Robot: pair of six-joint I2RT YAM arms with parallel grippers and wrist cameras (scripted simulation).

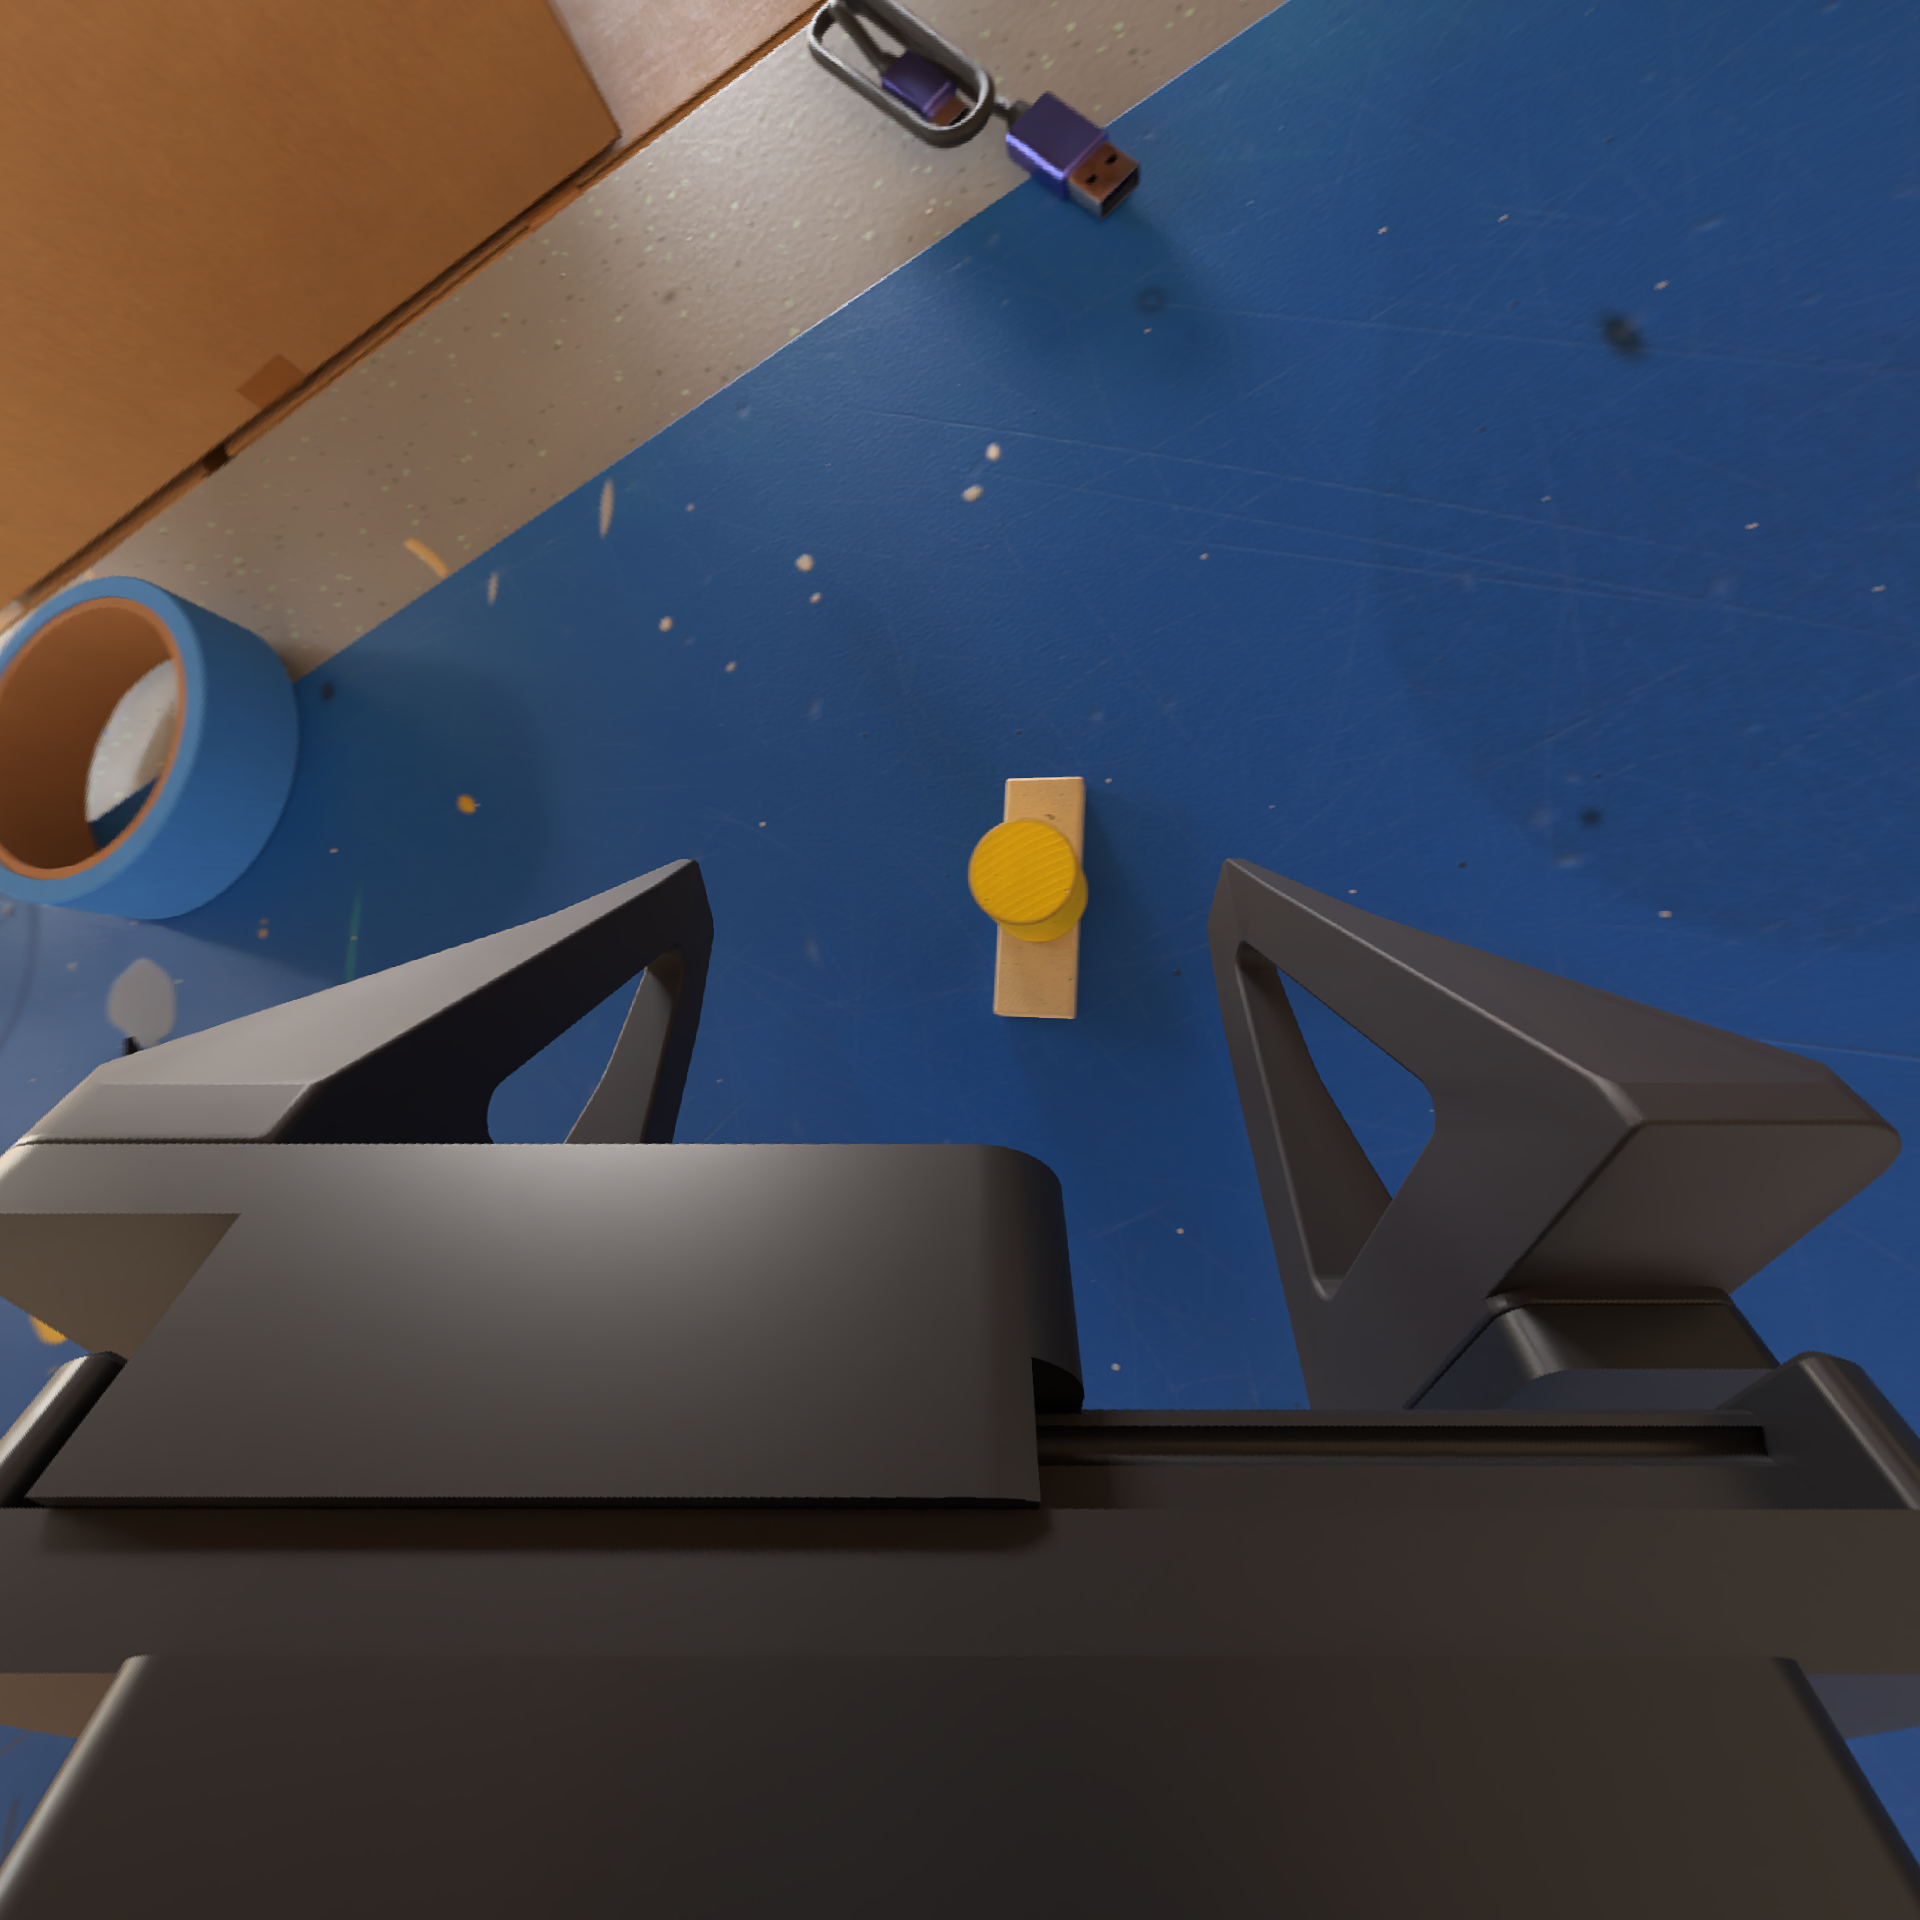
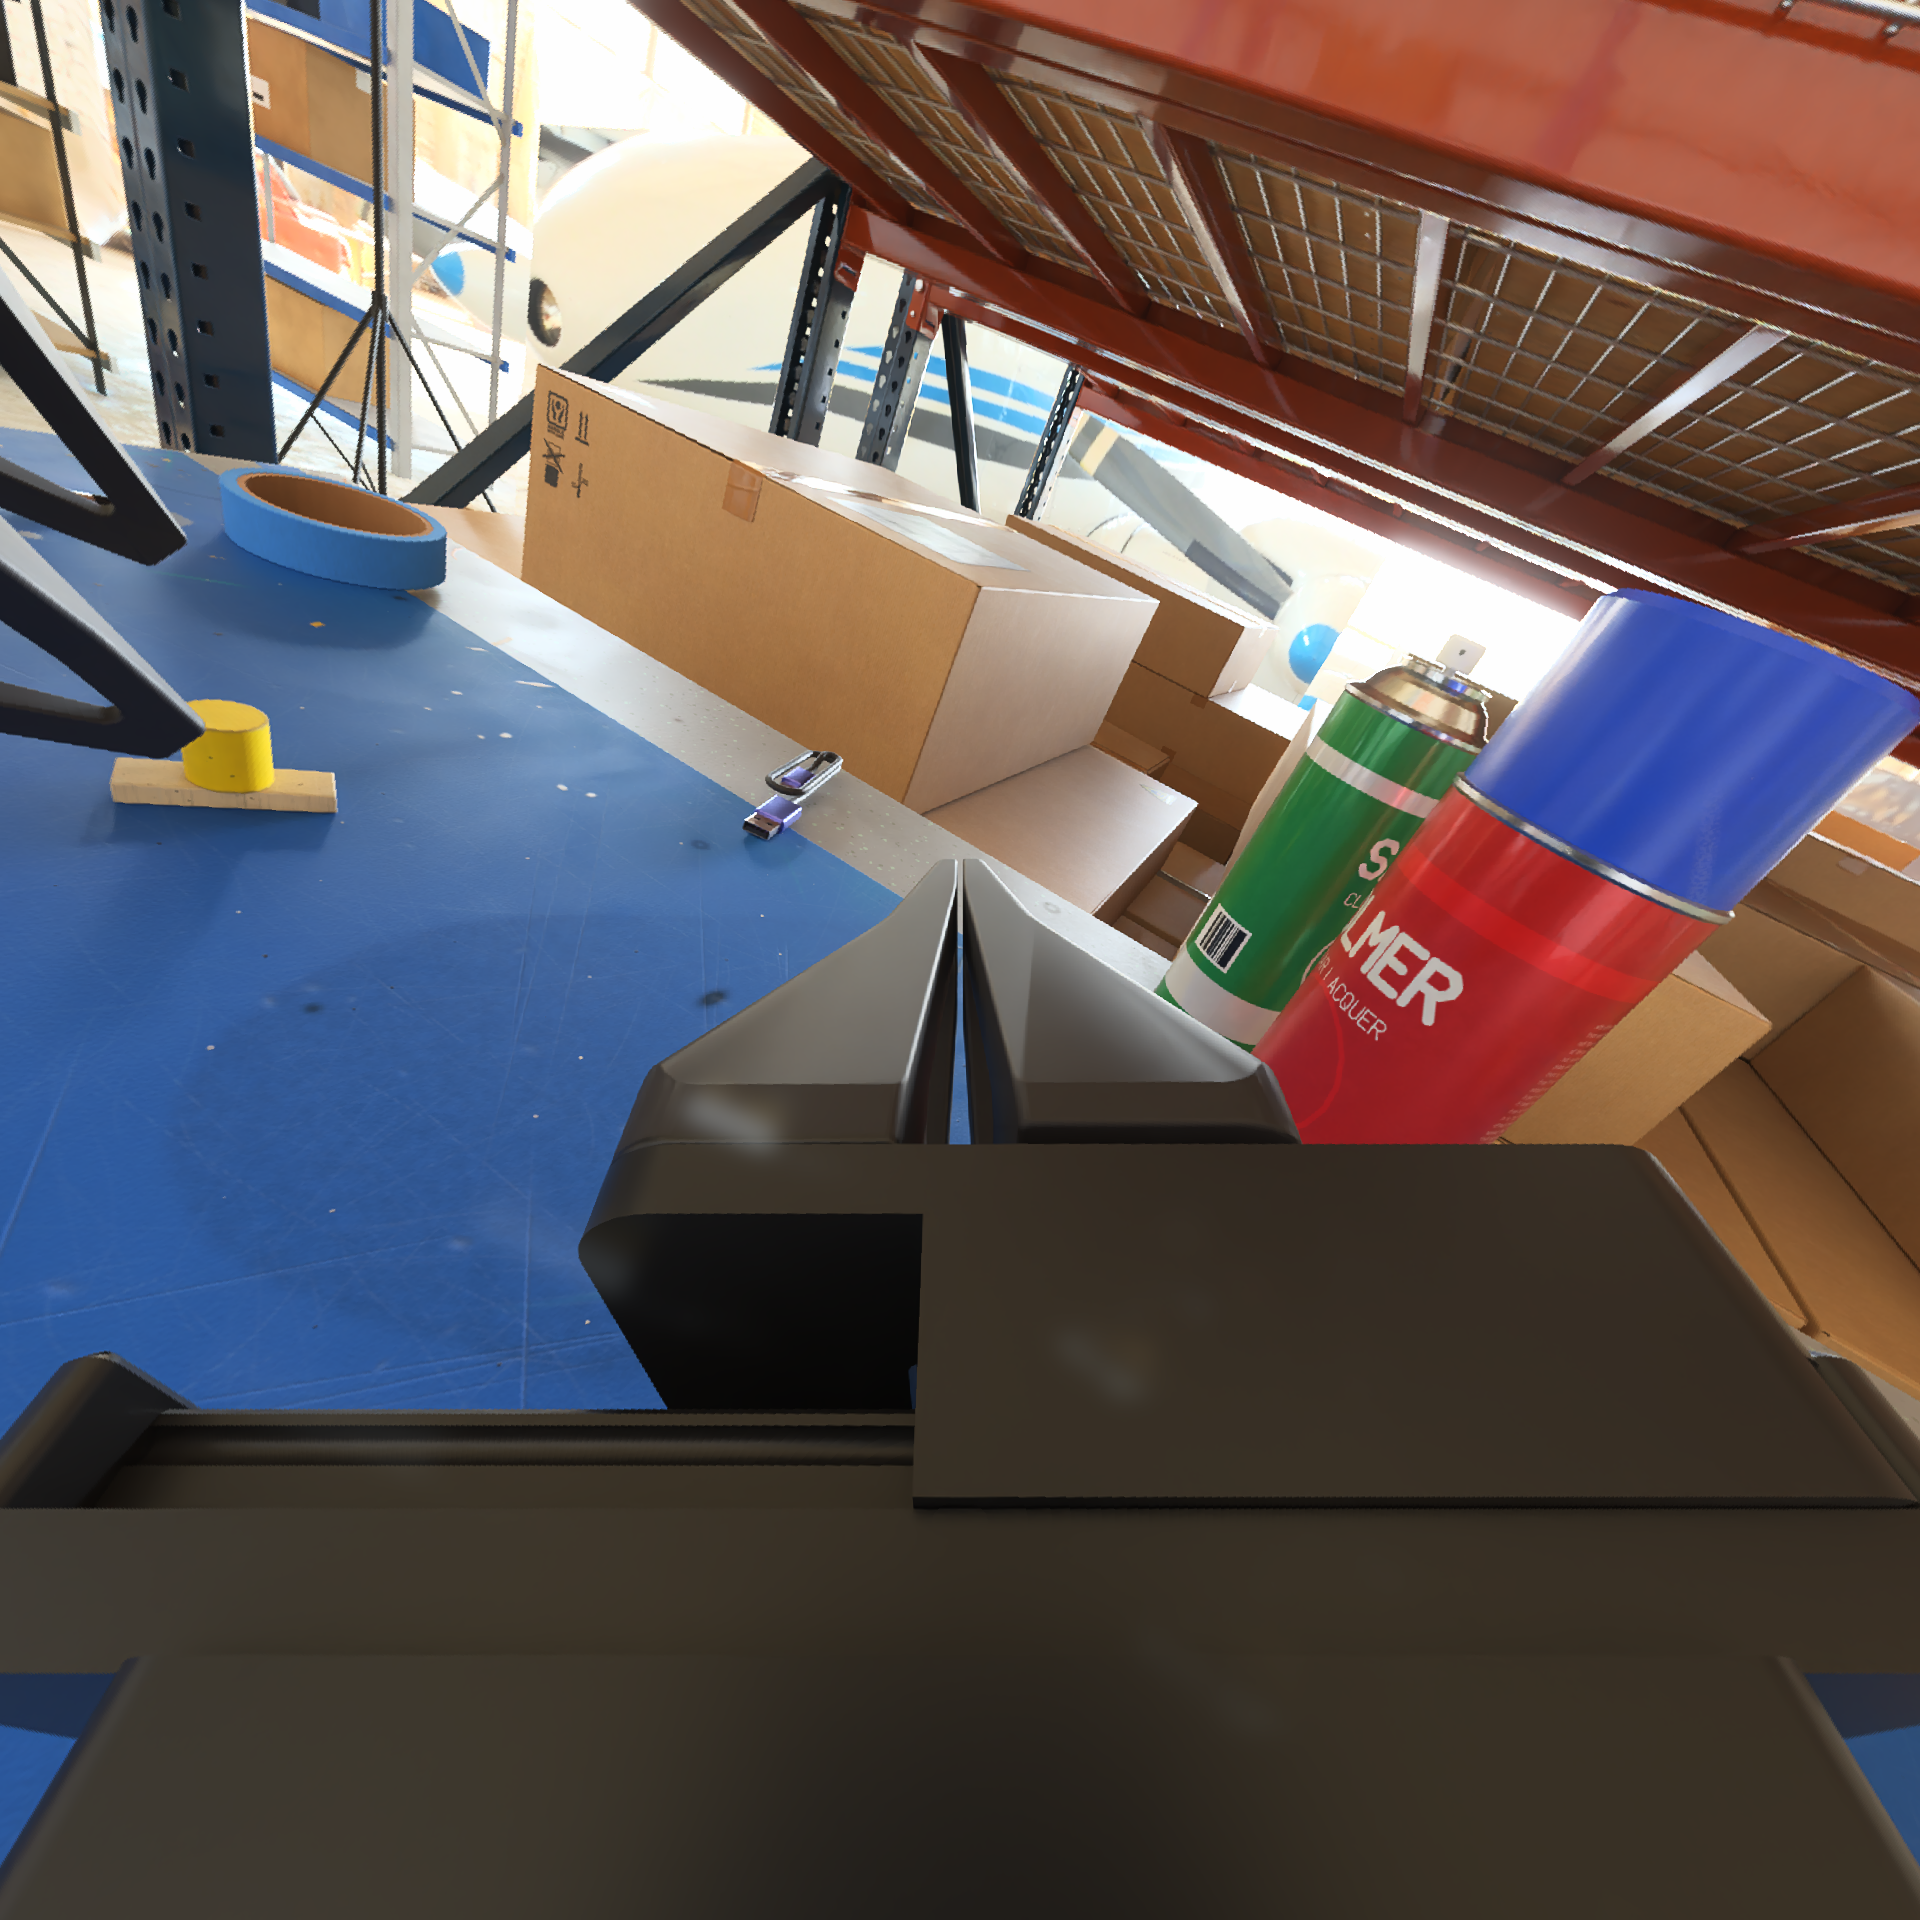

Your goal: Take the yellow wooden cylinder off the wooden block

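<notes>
The yellow cylinder [image 1: 1027, 879] stands upright on the wooden block [image 1: 1037, 977], which lies flat on the blue mat [image 1: 1455, 520]. It is best gripped low across its sides and lifted straight up so the block is not dragged. The left gripper [image 1: 961, 883] is held above it, pointed down, fingers wide apart; the right gripper [image 2: 958, 883] is kept aside, fingers together

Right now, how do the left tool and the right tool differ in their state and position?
The left tool is open, its fingers spread wide; the right tool is shut, fingers together. The left tool is above the yellow cylinder on the wooden block; the right tool is far from both. Both hold nothing.
</notes>
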